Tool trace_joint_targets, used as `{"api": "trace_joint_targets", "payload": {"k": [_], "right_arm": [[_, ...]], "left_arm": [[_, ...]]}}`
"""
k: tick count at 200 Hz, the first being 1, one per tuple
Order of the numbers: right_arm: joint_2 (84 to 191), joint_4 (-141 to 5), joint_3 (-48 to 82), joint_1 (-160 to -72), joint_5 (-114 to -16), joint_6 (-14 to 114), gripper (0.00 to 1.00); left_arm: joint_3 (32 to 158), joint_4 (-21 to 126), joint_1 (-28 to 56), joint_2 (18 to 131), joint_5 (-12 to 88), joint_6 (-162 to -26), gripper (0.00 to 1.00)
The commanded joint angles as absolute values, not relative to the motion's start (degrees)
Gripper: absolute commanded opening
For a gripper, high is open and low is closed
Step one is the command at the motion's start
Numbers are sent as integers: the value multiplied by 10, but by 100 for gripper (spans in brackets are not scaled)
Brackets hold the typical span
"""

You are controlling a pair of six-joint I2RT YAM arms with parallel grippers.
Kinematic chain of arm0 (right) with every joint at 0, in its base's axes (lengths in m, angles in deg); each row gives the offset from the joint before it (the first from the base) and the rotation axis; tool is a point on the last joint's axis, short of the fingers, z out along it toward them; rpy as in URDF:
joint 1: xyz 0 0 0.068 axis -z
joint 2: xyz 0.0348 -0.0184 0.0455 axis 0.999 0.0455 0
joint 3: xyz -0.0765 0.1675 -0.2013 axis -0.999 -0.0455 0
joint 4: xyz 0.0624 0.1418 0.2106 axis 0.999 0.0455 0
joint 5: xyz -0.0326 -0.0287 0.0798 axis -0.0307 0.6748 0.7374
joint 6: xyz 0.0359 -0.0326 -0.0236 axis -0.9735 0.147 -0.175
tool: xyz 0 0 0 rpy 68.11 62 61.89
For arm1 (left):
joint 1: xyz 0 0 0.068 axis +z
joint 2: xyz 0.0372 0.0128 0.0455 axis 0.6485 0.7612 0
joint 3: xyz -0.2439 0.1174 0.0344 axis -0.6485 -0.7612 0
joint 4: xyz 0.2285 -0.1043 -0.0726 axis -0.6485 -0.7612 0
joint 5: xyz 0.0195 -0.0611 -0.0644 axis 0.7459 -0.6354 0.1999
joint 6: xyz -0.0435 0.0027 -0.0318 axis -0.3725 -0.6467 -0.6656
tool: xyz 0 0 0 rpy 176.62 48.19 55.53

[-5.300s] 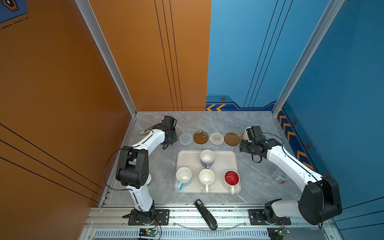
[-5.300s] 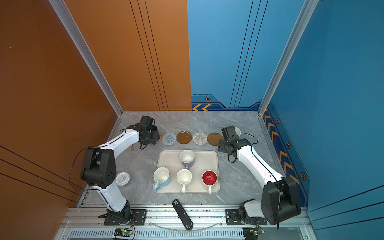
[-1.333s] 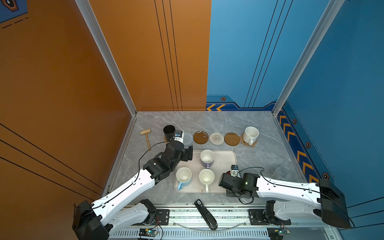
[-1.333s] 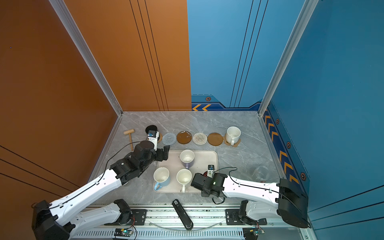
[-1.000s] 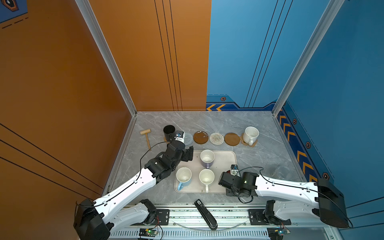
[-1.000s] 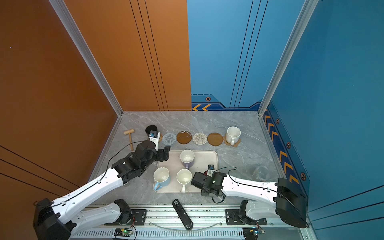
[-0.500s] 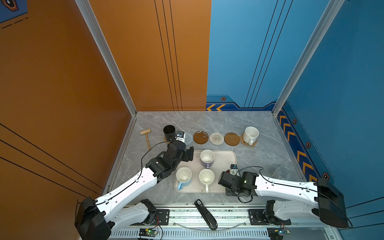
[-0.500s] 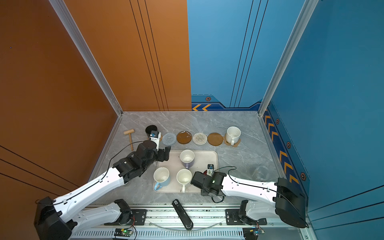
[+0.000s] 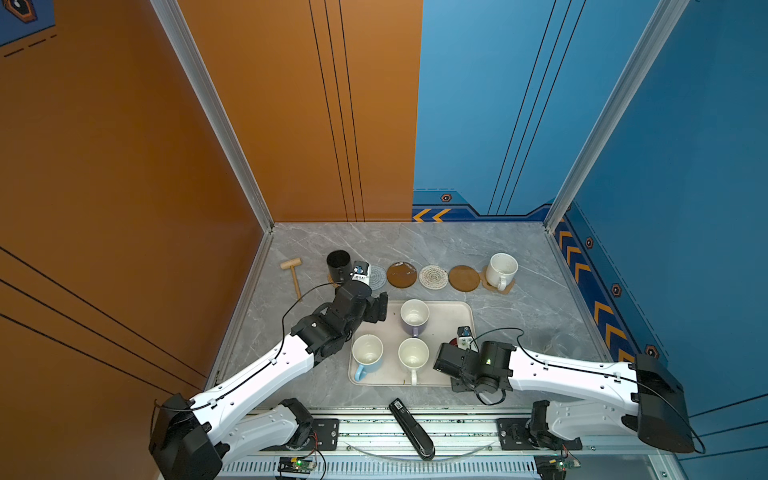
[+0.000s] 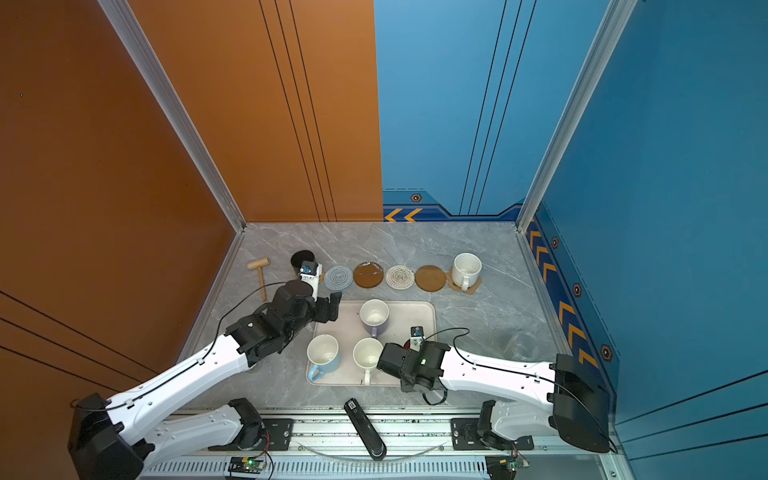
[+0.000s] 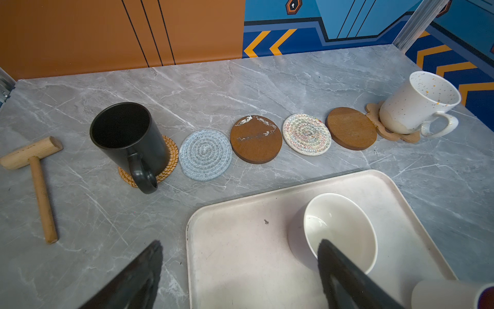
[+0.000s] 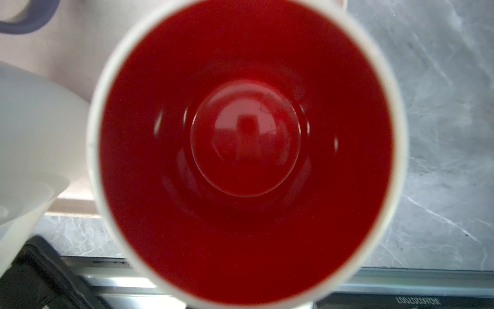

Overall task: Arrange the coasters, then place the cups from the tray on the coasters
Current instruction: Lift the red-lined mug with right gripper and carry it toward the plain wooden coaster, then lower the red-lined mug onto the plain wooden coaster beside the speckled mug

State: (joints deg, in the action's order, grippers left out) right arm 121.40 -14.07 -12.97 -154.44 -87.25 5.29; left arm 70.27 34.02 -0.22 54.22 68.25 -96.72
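Orange and blue walls (image 9: 498,104) backed the grey marble tabletop (image 9: 415,245). The left arm (image 9: 266,370) stretched forward, left fingers (image 11: 133,278) spread astride the cream-white rectangular tray's (image 9: 451,318) edge. The right arm (image 9: 573,374) lay low over the red-lined white mug (image 12: 246,139) at its corner; the right fingers' state could not be told.

Your left gripper (image 10: 330,307) hangs over the far left corner of the tray (image 10: 419,316), beside the lavender mug (image 10: 374,316). Your right gripper (image 10: 392,363) sits at the tray's near right, covering most of the red-lined mug (image 10: 408,344); its jaws are hidden. The light blue mug (image 10: 323,353) and white mug (image 10: 368,353) stand along the near edge. In the far row, the black mug (image 10: 301,259) marks the left end, four bare coasters (image 10: 368,274) follow, and the speckled mug (image 10: 466,268) stands on the paw-shaped coaster (image 10: 473,286).
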Motion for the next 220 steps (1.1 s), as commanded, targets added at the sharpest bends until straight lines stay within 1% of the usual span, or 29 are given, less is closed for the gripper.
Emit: {"api": "trace_joint_targets", "payload": {"k": [1, 43, 69, 122, 138, 146, 193, 220], "right_arm": [[1179, -123, -97, -1526, -916, 76, 0], [1153, -123, -77, -1453, -893, 147, 0], [1169, -123, -52, -1399, -899, 204, 0], [1229, -172, 6, -1298, -890, 308, 0], [1259, -194, 21, -1281, -884, 330, 0], [1276, -204, 29, -1252, -877, 342, 0], [1366, -251, 91, -1187, -856, 398, 0], [1412, -270, 132, -1166, -849, 411, 0]], "left_arm": [[709, 332, -9, 532, 690, -963, 91], [705, 329, -8, 526, 692, -963, 91], [703, 329, -8, 525, 695, -963, 91], [703, 325, -5, 522, 704, -956, 91], [702, 325, -2, 522, 705, -956, 92], [702, 325, -1, 523, 703, -956, 92], [704, 321, 9, 522, 703, -954, 92], [704, 322, 16, 524, 705, -954, 92]]}}
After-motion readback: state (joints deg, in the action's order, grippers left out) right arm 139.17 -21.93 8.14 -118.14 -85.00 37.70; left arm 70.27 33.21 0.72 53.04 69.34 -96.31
